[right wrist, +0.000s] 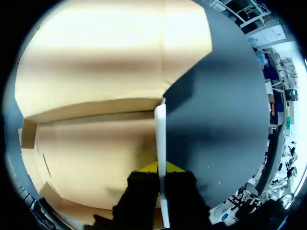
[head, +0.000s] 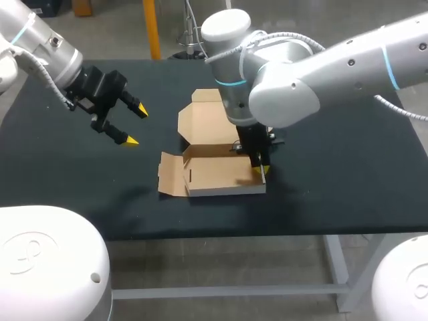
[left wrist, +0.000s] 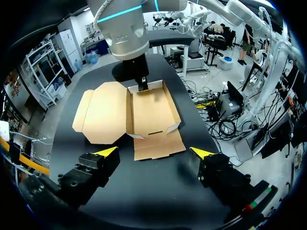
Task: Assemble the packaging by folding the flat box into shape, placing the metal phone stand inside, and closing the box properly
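With right gripper (head: 259,167), pinching box (head: 214,175) by its upright right wall, one finger inside, one outside. With left gripper (head: 136,124), hovering spread wide above table (head: 80,187), apart from box.

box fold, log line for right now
box: partly folded, lid open | right gripper: shut on box side wall | left gripper: open, clear

The left arm (head: 40,43) and the right arm (head: 334,63) are built of rounded, glossy silver-white shells, each banded by a thin light-blue ring (head: 231,83) and dotted with small dark screw holes along the casing. A ribbed grey cable (head: 274,39) runs outside each wrist (looped loosely, close to the shell). The left gripper (head: 137,126) is blocky matt black, with two fingers that end in bright yellow wedge tips; the right gripper (head: 260,167) is black too, with yellow at its tips.
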### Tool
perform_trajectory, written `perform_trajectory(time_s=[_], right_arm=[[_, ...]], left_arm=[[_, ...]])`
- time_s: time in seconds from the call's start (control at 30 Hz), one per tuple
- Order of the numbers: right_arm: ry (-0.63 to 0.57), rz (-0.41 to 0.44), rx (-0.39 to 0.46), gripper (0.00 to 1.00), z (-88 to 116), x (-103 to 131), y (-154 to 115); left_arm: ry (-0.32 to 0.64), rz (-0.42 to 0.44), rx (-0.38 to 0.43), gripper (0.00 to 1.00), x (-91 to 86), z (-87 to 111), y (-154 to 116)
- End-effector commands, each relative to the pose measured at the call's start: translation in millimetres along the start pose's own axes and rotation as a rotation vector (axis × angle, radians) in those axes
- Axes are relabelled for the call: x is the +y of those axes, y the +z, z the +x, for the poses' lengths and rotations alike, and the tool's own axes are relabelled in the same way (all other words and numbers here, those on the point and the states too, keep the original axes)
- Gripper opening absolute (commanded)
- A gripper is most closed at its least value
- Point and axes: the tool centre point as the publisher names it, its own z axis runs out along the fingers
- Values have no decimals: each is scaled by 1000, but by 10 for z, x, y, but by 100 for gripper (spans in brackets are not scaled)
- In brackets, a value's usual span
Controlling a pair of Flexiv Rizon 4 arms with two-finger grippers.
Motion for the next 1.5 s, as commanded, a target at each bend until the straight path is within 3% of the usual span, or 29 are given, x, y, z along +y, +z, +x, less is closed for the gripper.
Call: perform_trajectory(time_s=[0.03, 0.23, 0.47, 1.5], right_arm=[[-20, -38, 146, 0, -107, -82, -4], [-49, -59, 269, 0, -80, -91, -3], [-101, -38, 331, 0, 33, -84, 2], [-91, 12, 257, 0, 178, -79, 40]], left_arm=[[-1, -4, 2, 100, -6, 6, -11], [-1, -4, 2, 100, -6, 6, -11], [-1, -4, 2, 100, -6, 6, -11], [-1, -4, 2, 100, -6, 6, -11]])
